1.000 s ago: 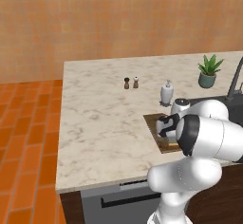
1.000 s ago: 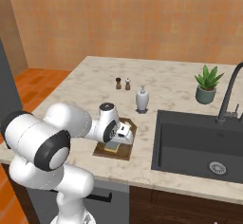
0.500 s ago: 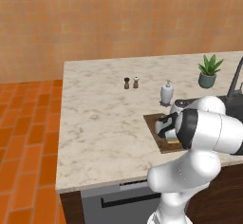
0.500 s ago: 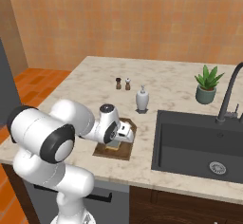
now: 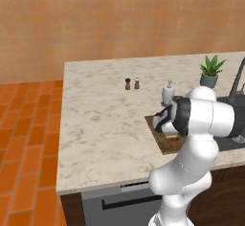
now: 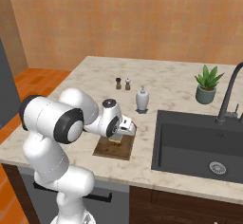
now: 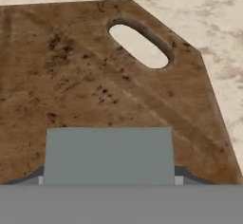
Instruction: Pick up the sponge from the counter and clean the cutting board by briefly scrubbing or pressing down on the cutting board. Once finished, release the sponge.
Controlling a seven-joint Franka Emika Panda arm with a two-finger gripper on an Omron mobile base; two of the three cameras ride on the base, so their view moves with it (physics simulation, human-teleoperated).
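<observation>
I am holding the sponge low over the cutting board, its grey-blue top filling the space just ahead of the pincer, so that a short press down will count as a scrub. From the hand camera the pincer's two tips are flanking the sponge on either side, so I am judging it clamped on the sponge; whether the sponge's underside is touching the wood I cannot tell. Beyond the sponge, the board's light handle slot is lying toward the far right corner, and past that the counter is showing pale stone. From the left base camera, the pepper and salt shakers are standing close together to the pincer's far left, the soap bottle just behind it, and the potted plant farther right near the tap. From the right base camera a sliver of the sponge's yellow body is peeking out under the hand. Compared with a second ago, the forearm is swinging slightly across the board while the hand is staying down on it, which I am reading as a scrubbing stroke in progress.
</observation>
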